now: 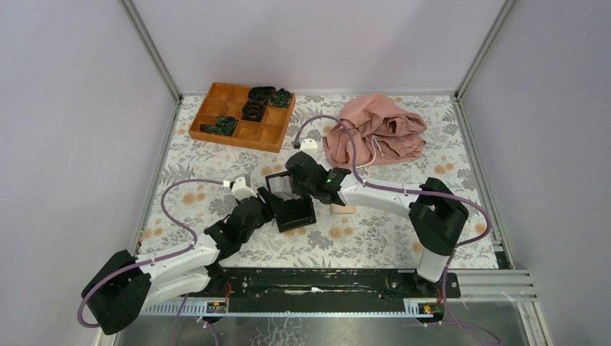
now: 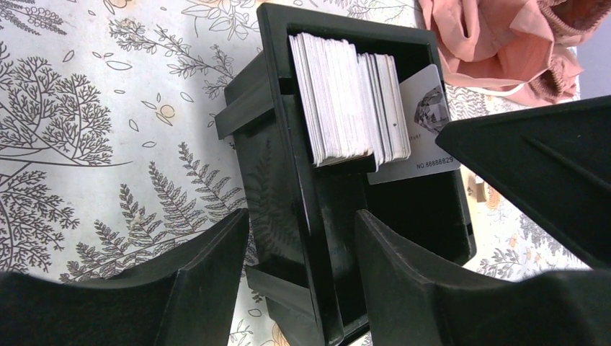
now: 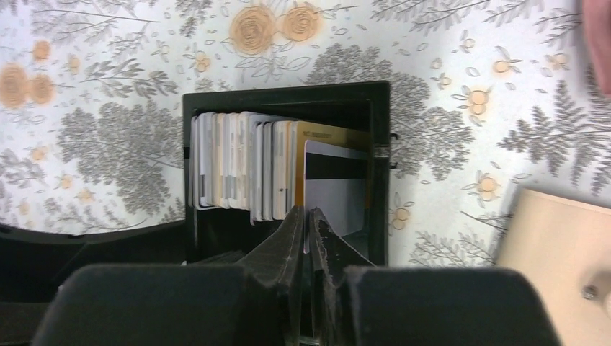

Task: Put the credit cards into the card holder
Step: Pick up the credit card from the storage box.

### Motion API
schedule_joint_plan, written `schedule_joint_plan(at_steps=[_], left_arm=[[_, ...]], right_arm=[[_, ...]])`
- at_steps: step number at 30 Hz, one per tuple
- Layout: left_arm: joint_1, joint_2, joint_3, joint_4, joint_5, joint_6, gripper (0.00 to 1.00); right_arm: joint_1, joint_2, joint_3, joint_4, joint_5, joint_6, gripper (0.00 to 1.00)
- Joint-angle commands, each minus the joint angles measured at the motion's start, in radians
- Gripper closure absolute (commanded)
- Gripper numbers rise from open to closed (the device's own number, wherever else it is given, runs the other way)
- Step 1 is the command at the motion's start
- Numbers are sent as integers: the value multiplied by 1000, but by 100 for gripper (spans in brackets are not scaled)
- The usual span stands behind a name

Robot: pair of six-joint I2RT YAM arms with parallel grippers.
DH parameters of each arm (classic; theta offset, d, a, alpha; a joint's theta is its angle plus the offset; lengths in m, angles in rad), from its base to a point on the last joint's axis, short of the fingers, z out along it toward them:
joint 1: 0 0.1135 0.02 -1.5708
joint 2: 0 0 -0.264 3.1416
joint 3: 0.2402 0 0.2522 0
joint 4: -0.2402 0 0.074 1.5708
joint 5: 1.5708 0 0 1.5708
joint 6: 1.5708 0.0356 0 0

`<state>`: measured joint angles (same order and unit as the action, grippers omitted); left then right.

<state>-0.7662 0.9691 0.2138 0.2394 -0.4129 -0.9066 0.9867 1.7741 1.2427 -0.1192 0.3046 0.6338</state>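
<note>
A tray (image 1: 232, 137) sits at the surface's (image 3: 108, 72) back left. In front of it, the left tool (image 2: 302, 223) straddles a side wall of the black box (image 2: 342, 18), one jaw outside and one inside. Cards (image 2: 346, 94) stand packed on edge in the box. At the right end of the stack a card (image 3: 339, 194) with a dark stripe leans apart from the rest, and the right tool (image 3: 308, 216) has its jaws pinched on that card's edge. The tan holder (image 3: 562, 245) lies flat on the surface, just right of the box. A pink cloth (image 1: 375, 130) is heaped at the back right.
</note>
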Motion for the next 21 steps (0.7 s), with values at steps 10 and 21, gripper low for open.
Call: schedule_joint_plan(at_steps=[10,21], left_arm=[[-6,-106,30,-93,-36,-9,29],[-5,-289,114,-291,-95,2,22]], right_arm=[[35,-17,70,-94,246,-147,100],[51,-105,77,-62,241,-247,100]])
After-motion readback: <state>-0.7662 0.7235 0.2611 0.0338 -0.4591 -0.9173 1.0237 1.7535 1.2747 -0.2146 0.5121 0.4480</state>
